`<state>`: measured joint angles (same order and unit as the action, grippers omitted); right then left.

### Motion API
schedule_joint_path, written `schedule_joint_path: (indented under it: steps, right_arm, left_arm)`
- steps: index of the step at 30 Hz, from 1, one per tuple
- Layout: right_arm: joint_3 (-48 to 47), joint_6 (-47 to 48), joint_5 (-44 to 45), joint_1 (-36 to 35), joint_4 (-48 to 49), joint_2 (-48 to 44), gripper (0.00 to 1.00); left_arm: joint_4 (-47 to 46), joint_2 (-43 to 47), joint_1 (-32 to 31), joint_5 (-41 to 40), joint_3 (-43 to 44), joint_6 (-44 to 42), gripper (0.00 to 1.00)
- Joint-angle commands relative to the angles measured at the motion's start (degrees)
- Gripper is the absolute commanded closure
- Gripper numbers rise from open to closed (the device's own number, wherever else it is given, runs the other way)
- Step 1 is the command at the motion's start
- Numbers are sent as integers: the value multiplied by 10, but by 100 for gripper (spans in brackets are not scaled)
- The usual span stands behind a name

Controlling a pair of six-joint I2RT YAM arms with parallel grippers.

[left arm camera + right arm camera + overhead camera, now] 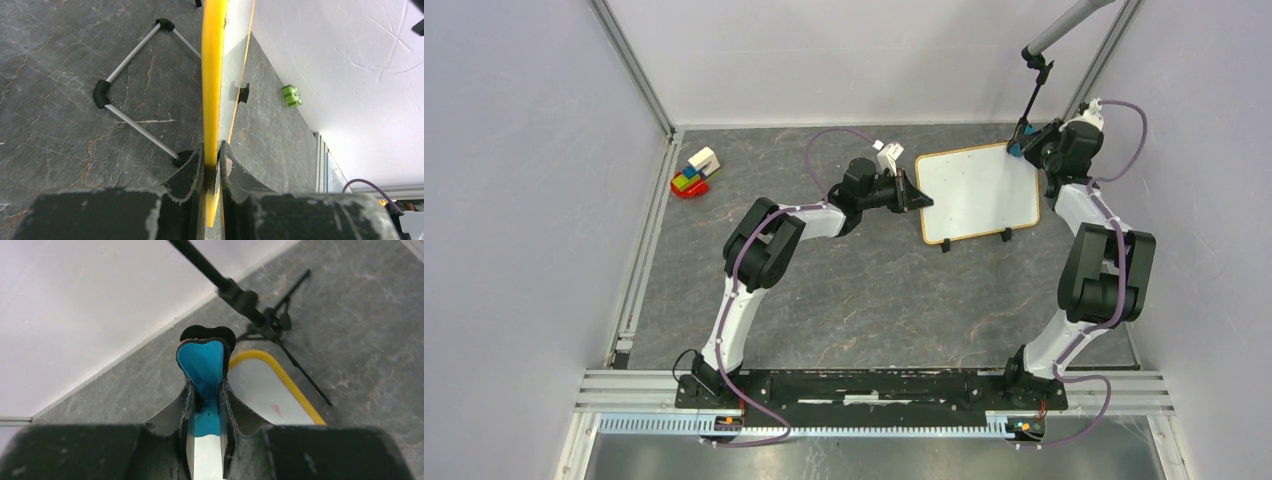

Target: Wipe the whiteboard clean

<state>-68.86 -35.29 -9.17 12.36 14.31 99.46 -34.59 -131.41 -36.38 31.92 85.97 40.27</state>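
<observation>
The whiteboard [977, 193] stands tilted on the table at the far right, its face nearly free of marks. My left gripper [919, 198] is shut on its left edge; the left wrist view shows the yellowish frame [214, 75] pinched between my fingers [192, 172]. My right gripper [1021, 143] is shut on the blue eraser [202, 365] at the board's far right corner. In the right wrist view the whiteboard [272, 392] lies just right of the eraser, with a small red mark [276, 410] near my finger.
A black pole stand [1036, 70] rises just behind the right gripper and also shows in the right wrist view [245, 300]. The board's wire leg [132, 95] rests on the table. A toy of coloured blocks [695, 173] sits far left. Walls enclose the table.
</observation>
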Motion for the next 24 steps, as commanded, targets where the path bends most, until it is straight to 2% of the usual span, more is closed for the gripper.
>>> schedule_joint_path:
  steps: [1, 8, 14, 18, 24]
  right_arm:
    - [37, -22, -23, 25, -13, 24, 100]
    - [193, -39, -44, 59, 43, -8, 100]
    - [230, 14, -37, 55, 9, -75, 100]
    - [204, 34, -9, 47, -23, -134, 100]
    - [113, 49, -6, -3, -53, -128, 99]
  left_arm:
    - [33, -7, 5, -19, 2, -33, 98]
    - [30, -3, 6, -18, -3, -32, 98]
    - [26, -2, 6, -18, -6, -31, 98]
    - [24, -2, 6, -17, -6, -28, 98]
    - [25, -5, 7, -17, -2, -26, 98]
